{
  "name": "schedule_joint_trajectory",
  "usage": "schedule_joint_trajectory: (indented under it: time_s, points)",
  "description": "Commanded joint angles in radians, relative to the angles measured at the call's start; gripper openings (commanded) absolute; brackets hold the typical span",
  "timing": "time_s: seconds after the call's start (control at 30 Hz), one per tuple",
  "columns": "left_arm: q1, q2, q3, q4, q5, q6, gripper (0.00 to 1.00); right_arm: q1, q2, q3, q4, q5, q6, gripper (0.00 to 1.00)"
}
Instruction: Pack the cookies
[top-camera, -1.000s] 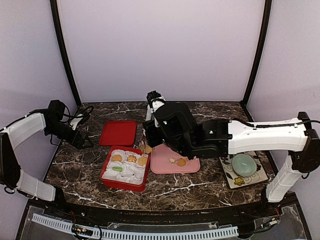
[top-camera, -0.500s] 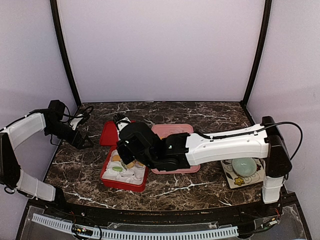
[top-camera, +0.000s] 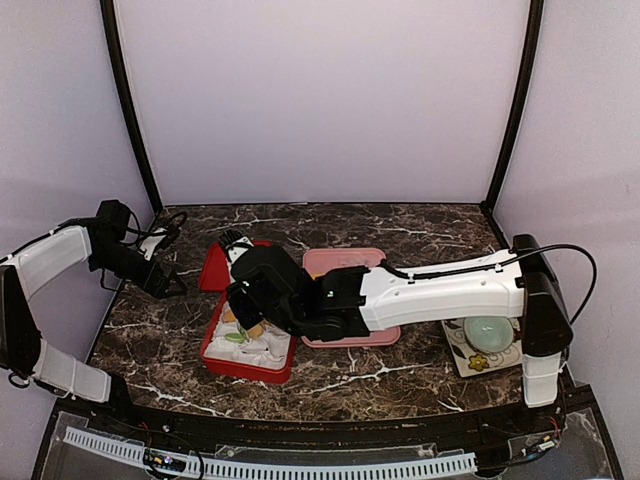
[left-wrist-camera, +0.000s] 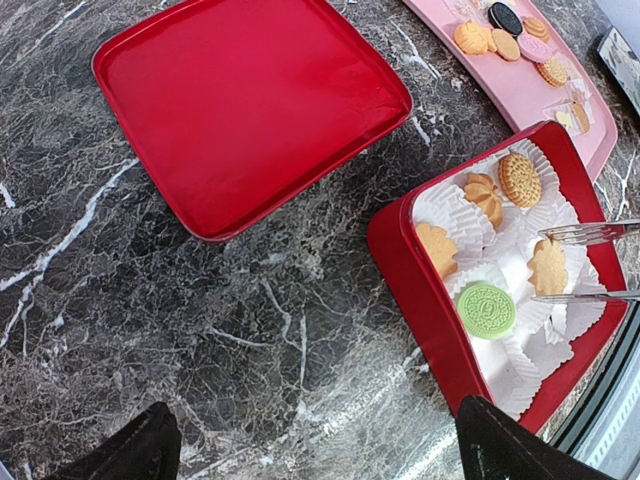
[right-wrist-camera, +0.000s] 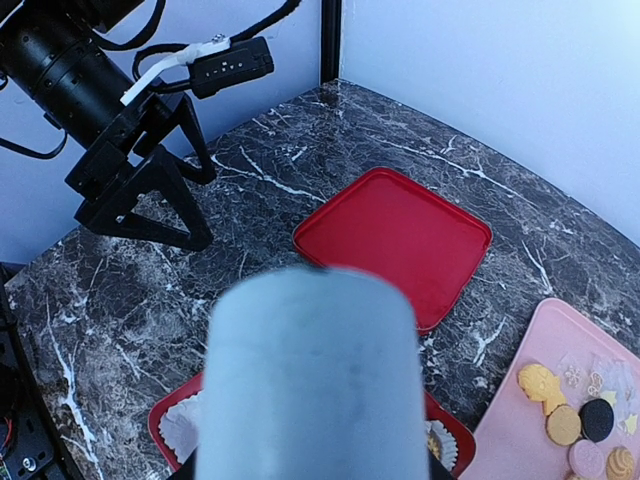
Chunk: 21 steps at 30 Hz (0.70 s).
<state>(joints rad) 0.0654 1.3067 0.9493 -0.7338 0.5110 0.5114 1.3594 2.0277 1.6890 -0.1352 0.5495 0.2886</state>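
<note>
Top view: right gripper (top-camera: 245, 322) over red box (top-camera: 245, 371); grip state cannot be told.
Left wrist view: left gripper (left-wrist-camera: 320, 458) spread, empty; metal prongs (left-wrist-camera: 590, 233) flank a golden cookie (left-wrist-camera: 548, 268) inside the box. Advise low, centred release.
Right wrist view: obstructed; further cookies (right-wrist-camera: 563, 424) on pink tray (right-wrist-camera: 560, 335).
</note>
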Motion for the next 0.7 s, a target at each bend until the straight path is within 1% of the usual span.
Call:
schedule_joint_trajectory:
  time_s: [0.0,0.23,0.47,0.67]
  points:
    - [0.007,-0.024,0.001,-0.012,0.001,0.001,0.99,-0.004,0.002,0.023,0.05,-0.005,0.006,0.39]
    - [0.007,-0.024,0.0,-0.012,0.004,0.0,0.99,-0.008,-0.022,0.007,0.05,0.001,0.011,0.47]
    - [0.007,-0.03,-0.003,-0.013,0.004,0.002,0.99,-0.032,-0.103,-0.063,0.067,0.034,0.026,0.46]
    - [0.007,-0.029,-0.001,-0.013,0.006,0.0,0.99,-0.095,-0.259,-0.199,0.069,0.098,0.037,0.45]
